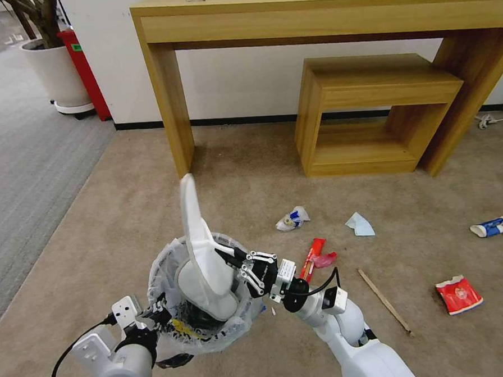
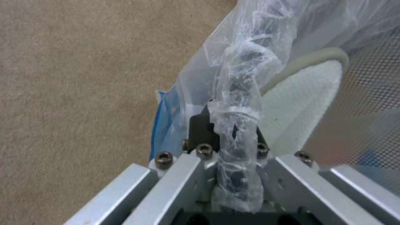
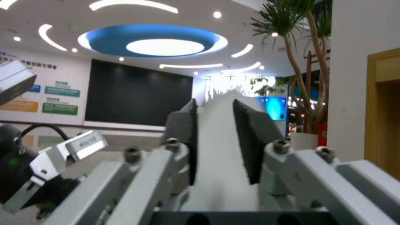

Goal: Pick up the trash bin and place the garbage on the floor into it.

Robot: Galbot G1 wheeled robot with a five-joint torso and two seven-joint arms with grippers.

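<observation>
Trash bin (image 1: 199, 320), round, dark, clear-bagged, rim clamped by left pincer (image 1: 157, 315); right pincer (image 1: 235, 259) clasping white slipper (image 1: 202, 258) above it

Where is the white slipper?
Head view, lower left: the white slipper is upright above the trash bin, pinched by the right gripper.

The trash bin (image 1: 198, 304) is held off the floor (image 1: 124, 229) before the desk (image 1: 321, 16), a slipper (image 1: 202, 258) upright above it, with wrappers (image 1: 458, 294) and a stick (image 1: 384, 301) to its right.
</observation>
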